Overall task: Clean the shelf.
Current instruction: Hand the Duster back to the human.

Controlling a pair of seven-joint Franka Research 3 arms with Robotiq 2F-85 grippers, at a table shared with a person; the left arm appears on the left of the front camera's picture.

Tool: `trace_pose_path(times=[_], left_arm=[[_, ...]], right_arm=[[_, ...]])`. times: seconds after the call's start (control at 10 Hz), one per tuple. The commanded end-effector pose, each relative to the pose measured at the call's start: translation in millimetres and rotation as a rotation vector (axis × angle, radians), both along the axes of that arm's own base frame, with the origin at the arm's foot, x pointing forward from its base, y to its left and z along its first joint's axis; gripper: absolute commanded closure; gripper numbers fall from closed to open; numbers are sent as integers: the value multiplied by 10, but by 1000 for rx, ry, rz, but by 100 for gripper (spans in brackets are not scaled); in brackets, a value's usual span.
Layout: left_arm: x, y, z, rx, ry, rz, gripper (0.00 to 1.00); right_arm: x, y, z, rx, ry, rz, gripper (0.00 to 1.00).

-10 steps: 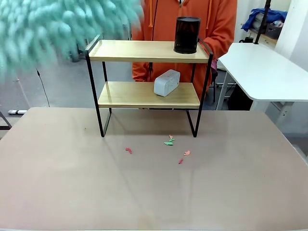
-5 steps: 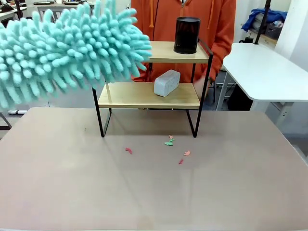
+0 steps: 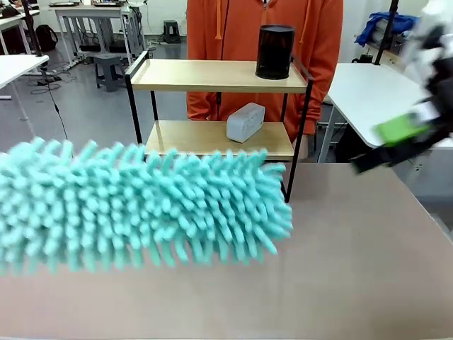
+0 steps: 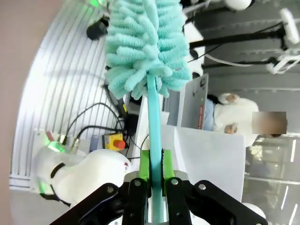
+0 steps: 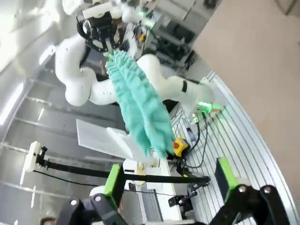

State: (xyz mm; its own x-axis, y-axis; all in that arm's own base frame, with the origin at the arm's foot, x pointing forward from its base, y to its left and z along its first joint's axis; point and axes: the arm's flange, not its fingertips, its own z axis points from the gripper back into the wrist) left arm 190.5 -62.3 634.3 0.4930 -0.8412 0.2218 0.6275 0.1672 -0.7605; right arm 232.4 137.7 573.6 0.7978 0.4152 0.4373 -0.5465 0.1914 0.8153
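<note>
The shelf [image 3: 212, 74] stands at the table's far side, with a black cylinder [image 3: 274, 51] on its top board and a grey box [image 3: 245, 122] on its lower board. A fluffy teal duster [image 3: 141, 205] hangs close to the front camera, high over the table and hiding the shelf's left leg. In the left wrist view my left gripper [image 4: 155, 159] is shut on the duster's teal handle [image 4: 153, 117], below the head [image 4: 145, 47]. My right gripper [image 3: 400, 131] is a blur at the right edge, level with the lower board. Its fingers [image 5: 115, 180] stand wide open around nothing.
A person in an orange hoodie [image 3: 325, 42] stands right behind the shelf. A white side table [image 3: 382, 99] sits at the right, beyond the brown table [image 3: 354, 269]. The duster [image 5: 140, 108] and the left arm [image 5: 79, 61] also appear in the right wrist view.
The duster has swung from up at the shelf's top left down to in front of the table in the view, still high above it, covering the paper scraps. My right gripper has come in from the right.
</note>
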Motion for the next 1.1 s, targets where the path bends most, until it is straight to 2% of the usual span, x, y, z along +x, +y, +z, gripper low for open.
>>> trace_pose_path(times=[0.0, 0.2, 0.4, 0.6, 0.8, 1.0], left_arm=[[138, -112, -5, 16, -19, -75, 88], [286, -271, -95, 8, 20, -89, 88], [396, -328, -152, -19, 58, -92, 88], [410, -360, -147, -44, 67, -102, 88], [407, -368, -135, -66, 69, -116, 88], [410, -405, -176, -51, 82, -109, 88]], right_arm=[[233, 319, -61, 72, 23, 91, 0], [70, 661, -171, 103, 103, 171, 0], [-103, 848, -375, 99, 129, 232, 0], [-196, 933, -461, 80, 100, 260, 0], [-232, 1009, -546, 92, 138, 295, 0], [-278, 1007, -528, 105, 114, 295, 0]])
